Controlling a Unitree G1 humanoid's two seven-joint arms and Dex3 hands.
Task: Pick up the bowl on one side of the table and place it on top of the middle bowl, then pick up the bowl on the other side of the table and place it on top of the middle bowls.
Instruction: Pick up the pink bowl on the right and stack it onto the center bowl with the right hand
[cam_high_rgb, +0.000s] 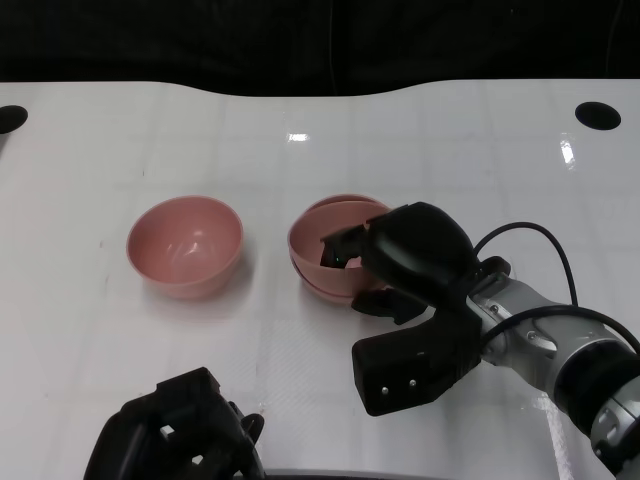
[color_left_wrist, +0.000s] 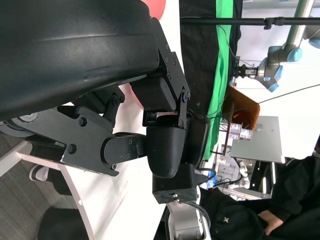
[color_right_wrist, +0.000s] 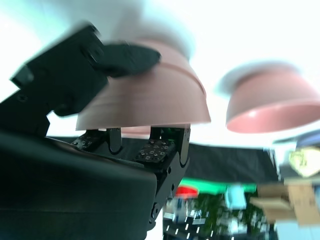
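Two pink bowls are nested at the table's middle, and the upper bowl (cam_high_rgb: 335, 222) sits tilted inside the middle bowl (cam_high_rgb: 322, 280). My right hand (cam_high_rgb: 410, 260) grips the upper bowl's right rim, with fingers inside and outside the wall. In the right wrist view the nested bowls (color_right_wrist: 145, 95) fill the centre, and black fingers (color_right_wrist: 125, 55) press on the outer wall. A third pink bowl (cam_high_rgb: 185, 245) stands upright alone to the left, also seen as the further bowl (color_right_wrist: 272, 102). My left hand (cam_high_rgb: 180, 440) rests low at the front left, fingers (color_left_wrist: 165, 145) curled in, holding nothing.
The white table (cam_high_rgb: 400, 150) has a dark hole at its far right corner (cam_high_rgb: 598, 114) and another at the far left edge (cam_high_rgb: 10, 118). A black cable (cam_high_rgb: 530, 232) loops over my right forearm. Beyond the table's back edge is darkness.
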